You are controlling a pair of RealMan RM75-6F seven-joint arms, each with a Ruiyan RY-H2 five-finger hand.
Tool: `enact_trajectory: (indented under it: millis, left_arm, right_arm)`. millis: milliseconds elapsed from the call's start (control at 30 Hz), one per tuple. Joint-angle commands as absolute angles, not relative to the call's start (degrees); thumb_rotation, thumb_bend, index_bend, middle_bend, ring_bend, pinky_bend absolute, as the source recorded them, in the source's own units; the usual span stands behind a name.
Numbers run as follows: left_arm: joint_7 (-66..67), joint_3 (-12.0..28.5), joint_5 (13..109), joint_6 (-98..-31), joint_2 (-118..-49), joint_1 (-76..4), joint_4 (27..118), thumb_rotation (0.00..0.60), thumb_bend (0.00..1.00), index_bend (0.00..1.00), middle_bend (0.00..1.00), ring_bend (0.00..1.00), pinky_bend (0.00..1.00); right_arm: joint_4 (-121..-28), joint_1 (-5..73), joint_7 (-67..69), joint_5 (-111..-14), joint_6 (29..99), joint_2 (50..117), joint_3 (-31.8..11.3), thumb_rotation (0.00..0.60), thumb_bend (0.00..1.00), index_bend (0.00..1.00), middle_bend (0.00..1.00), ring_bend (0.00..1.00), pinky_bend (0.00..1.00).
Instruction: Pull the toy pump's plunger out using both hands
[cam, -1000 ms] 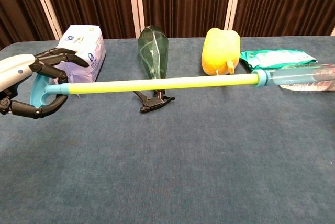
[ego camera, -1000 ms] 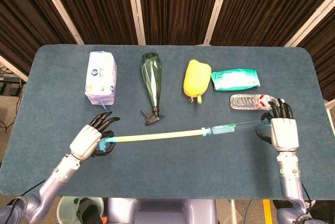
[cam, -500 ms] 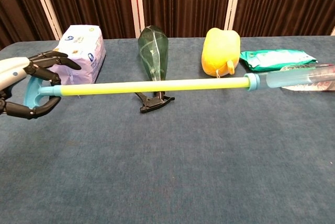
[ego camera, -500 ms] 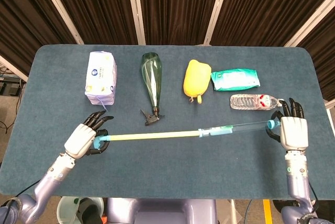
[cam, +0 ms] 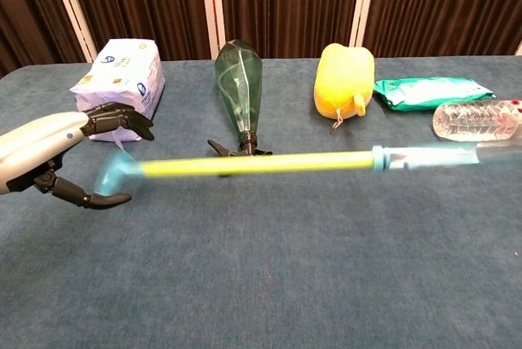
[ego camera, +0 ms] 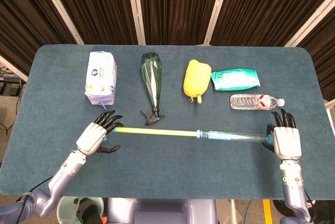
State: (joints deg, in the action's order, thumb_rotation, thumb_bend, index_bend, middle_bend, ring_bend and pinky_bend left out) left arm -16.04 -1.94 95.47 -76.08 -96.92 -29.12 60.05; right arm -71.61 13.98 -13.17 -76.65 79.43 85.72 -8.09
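Observation:
The toy pump is stretched across the front of the table, its yellow plunger rod (ego camera: pixel 157 131) drawn far out of the clear barrel (ego camera: pixel 233 137). In the chest view the rod (cam: pixel 253 164) and the blue handle (cam: pixel 114 173) are blurred. My left hand (ego camera: pixel 94 137) is at the handle end, and its fingers (cam: pixel 122 117) and thumb are spread around the handle without closing on it. My right hand (ego camera: pixel 286 141) is at the barrel's far end with its thumb and index finger curled around it, and the barrel tip is beside its thumb. The chest view does not show the right hand.
Along the back of the blue table (ego camera: pixel 172 177) lie a tissue pack (ego camera: pixel 101 77), a green spray bottle (ego camera: pixel 152 82), a yellow toy (ego camera: pixel 196 80), a green wipes pack (ego camera: pixel 235 79) and a clear water bottle (ego camera: pixel 254 101) just beyond the right hand.
Only the left hand has let go of the pump, and it has dropped lower toward the table. The left hand's fingers spread off the handle. The right hand's fingers are still around the barrel.

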Motion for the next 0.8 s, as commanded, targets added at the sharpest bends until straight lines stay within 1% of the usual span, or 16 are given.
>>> enact_trajectory:
  millis: [33,133,167,233,300,333,367,433,467,500,567,667,800]
  left_arm:
    - [-16.4,-2.2,95.1,-75.4,-96.5,-29.0,60.0,0.600,0.14,0.14,0.11,0.02,0.10]
    - [-16.4,-2.4,95.1,-75.5,-96.1,-28.8,60.1,0.600,0.14,0.14,0.11,0.02,0.10]
    - [-16.4,-2.4,95.1,-75.6,-95.9,-28.7,60.2,0.600,0.14,0.14,0.11,0.02,0.10]
    - [-16.4,-2.5,95.2,-75.7,-95.5,-28.6,60.5,0.600,0.13,0.14,0.11,0.02,0.10]
    - [-16.3,-2.6,95.2,-75.9,-94.8,-28.5,61.2,0.600,0.13,0.14,0.11,0.02,0.10]
    - [-16.2,-2.6,95.2,-76.1,-94.5,-28.4,61.6,0.600,0.13,0.14,0.11,0.02,0.10]
    - [-16.1,-2.5,95.2,-76.3,-94.2,-28.3,61.9,0.600,0.13,0.14,0.10,0.02,0.10]
    - [-15.8,-2.4,95.1,-76.8,-93.2,-28.0,63.1,0.600,0.14,0.14,0.09,0.02,0.10]
    - [-15.7,-2.3,94.9,-77.0,-92.7,-27.8,63.8,0.600,0.14,0.14,0.09,0.02,0.10]
    - [-15.5,-2.2,94.7,-77.2,-92.1,-27.6,64.6,0.600,0.14,0.14,0.08,0.02,0.10]
    - [-15.1,-1.9,94.0,-77.6,-90.4,-26.9,66.7,0.600,0.14,0.14,0.08,0.02,0.10]
    - [-14.6,-1.7,92.3,-78.1,-87.8,-25.5,69.8,0.600,0.13,0.14,0.07,0.02,0.10]
    - [-13.2,-2.2,90.0,-76.8,-84.3,-24.0,73.1,0.600,0.12,0.13,0.07,0.02,0.10]
  right_arm:
    - [-71.4,13.6,-13.5,-76.6,77.8,85.9,-6.7,0.600,0.43,0.86,0.19,0.06,0.12]
    - [-71.2,13.5,-13.8,-76.7,76.3,86.0,-5.6,0.600,0.42,0.80,0.17,0.05,0.12]
    - [-71.2,13.5,-13.9,-76.8,75.7,86.1,-5.1,0.600,0.41,0.77,0.16,0.05,0.12]
    - [-71.2,13.5,-14.0,-77.1,74.9,86.1,-4.4,0.600,0.39,0.65,0.14,0.05,0.12]
    - [-71.5,13.6,-13.5,-77.6,73.8,85.9,-3.6,0.600,0.34,0.42,0.08,0.04,0.12]
    - [-71.6,13.7,-13.2,-78.0,73.4,85.7,-3.2,0.600,0.32,0.32,0.05,0.03,0.11]
    - [-71.8,13.9,-12.5,-78.5,73.0,85.5,-3.0,0.600,0.27,0.21,0.03,0.02,0.11]
    - [-72.3,14.4,-10.6,-79.7,72.6,84.9,-2.8,0.600,0.18,0.05,0.00,0.00,0.10]
    - [-72.5,14.6,-9.7,-80.2,72.7,84.7,-2.9,0.600,0.12,0.01,0.00,0.00,0.10]
    - [-72.8,14.8,-8.8,-80.7,73.0,84.4,-3.1,0.600,0.07,0.00,0.00,0.00,0.09]
    - [-73.8,15.1,-7.9,-81.5,73.4,83.5,-3.5,0.600,0.01,0.00,0.00,0.00,0.07]
    - [-76.4,15.4,-8.1,-81.7,73.3,81.5,-3.8,0.600,0.00,0.00,0.00,0.00,0.06]
    - [-80.0,15.3,-9.0,-81.1,72.9,78.6,-3.9,0.600,0.00,0.00,0.00,0.00,0.04]
